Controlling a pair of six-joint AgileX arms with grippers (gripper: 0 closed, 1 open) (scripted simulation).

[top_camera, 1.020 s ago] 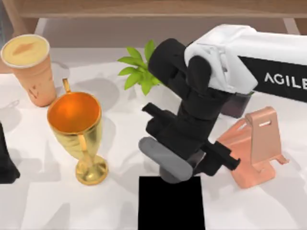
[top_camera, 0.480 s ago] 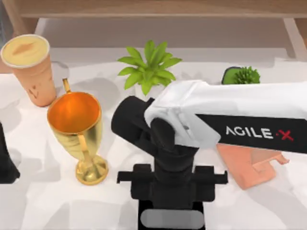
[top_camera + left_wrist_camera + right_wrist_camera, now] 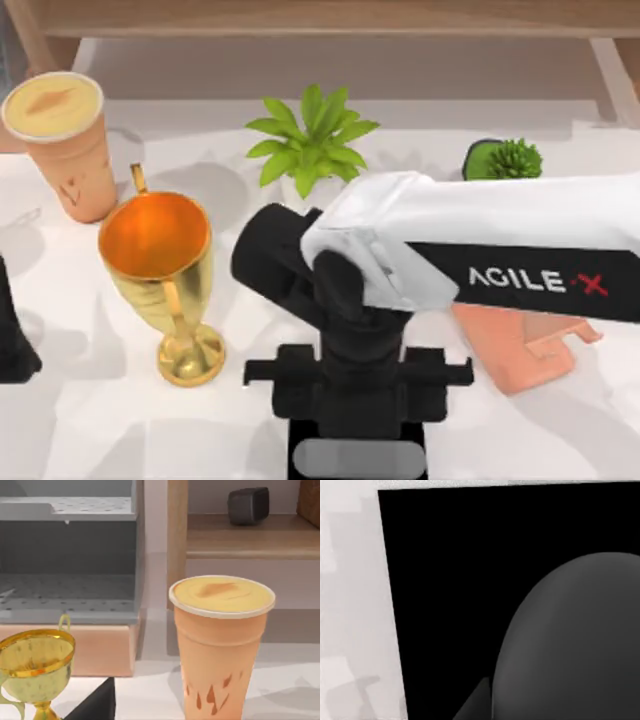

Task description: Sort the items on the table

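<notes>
The dark grey mouse (image 3: 358,460) lies over the black pad (image 3: 415,455) at the table's (image 3: 80,430) front centre. My right gripper (image 3: 358,448) reaches down from the right and is shut on the mouse. The right wrist view shows the mouse's rounded back (image 3: 570,640) close up, over the black pad (image 3: 450,570). The tan cup with the creamy top (image 3: 62,140) stands upright at the back left, seen also in the left wrist view as the cup (image 3: 220,645). My left arm (image 3: 10,340) is parked at the left edge.
A gold goblet (image 3: 160,270) stands left of the pad. A leafy potted plant (image 3: 310,140) and a small green plant (image 3: 505,158) sit at the back. A salmon stand (image 3: 520,345) lies under the right arm. Past the cup are a grey rack (image 3: 65,555) and a wooden shelf (image 3: 240,540).
My right arm swung forward and lowered the mouse from beside the pad's back edge onto the black pad. Over the last half second it has barely moved.
</notes>
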